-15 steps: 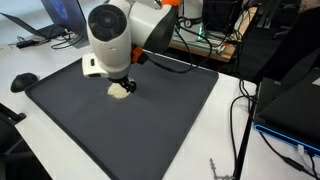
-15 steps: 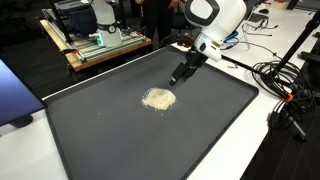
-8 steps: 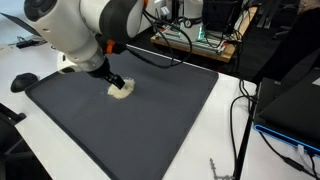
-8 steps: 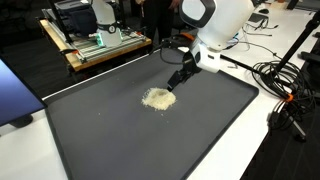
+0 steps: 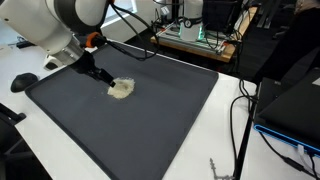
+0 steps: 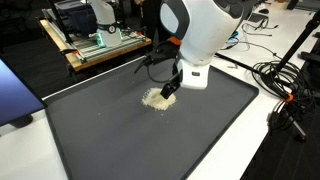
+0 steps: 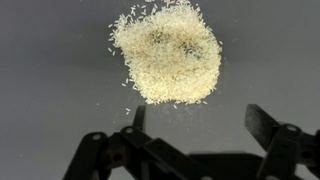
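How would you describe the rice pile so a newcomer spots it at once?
Find the big dark mat. On it, just by the gripper, lies the rice pile: a small pale heap, the only light thing on the mat.

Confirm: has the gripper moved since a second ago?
Yes. The gripper has moved slightly away from the rice pile, which stays put on the black mat, and now sits at its edge.

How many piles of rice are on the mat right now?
1: one pile on the dark mat, just ahead of the open claw; the arm hides little of the mat.
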You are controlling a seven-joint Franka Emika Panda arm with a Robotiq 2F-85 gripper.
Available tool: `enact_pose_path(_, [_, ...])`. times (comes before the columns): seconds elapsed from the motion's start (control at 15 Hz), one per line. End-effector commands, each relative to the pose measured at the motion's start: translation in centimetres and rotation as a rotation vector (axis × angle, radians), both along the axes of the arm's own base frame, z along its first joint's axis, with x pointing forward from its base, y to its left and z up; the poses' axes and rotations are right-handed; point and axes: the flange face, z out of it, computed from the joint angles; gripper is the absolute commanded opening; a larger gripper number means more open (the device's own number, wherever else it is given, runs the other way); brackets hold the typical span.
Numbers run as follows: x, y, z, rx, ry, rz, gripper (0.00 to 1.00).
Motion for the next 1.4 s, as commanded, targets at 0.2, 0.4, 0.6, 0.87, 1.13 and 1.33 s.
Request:
enact_pose_path(0.2, [-0.2, -5.5, -0.8, 0.223, -0.062, 0.004, 1.00])
enact_pose_path(0.4, [-1.0, -8.2, -1.1, 0.319, -0.101, 0.003, 1.00])
enact_pose_path(0.6, [-1.8, -10.5, -1.6, 0.394, -0.143, 0.003, 1.00])
enact_pose_path(0.87, [-2.9, -12.6, -2.6, 0.490, -0.198, 0.010, 1.00])
enact_pose_path(1.13, [-4.5, -14.2, -4.1, 0.540, -0.264, 0.007, 1.00])
enact_pose_path(1.33, [-6.0, -14.9, -5.9, 0.558, -0.327, -0.004, 1.00])
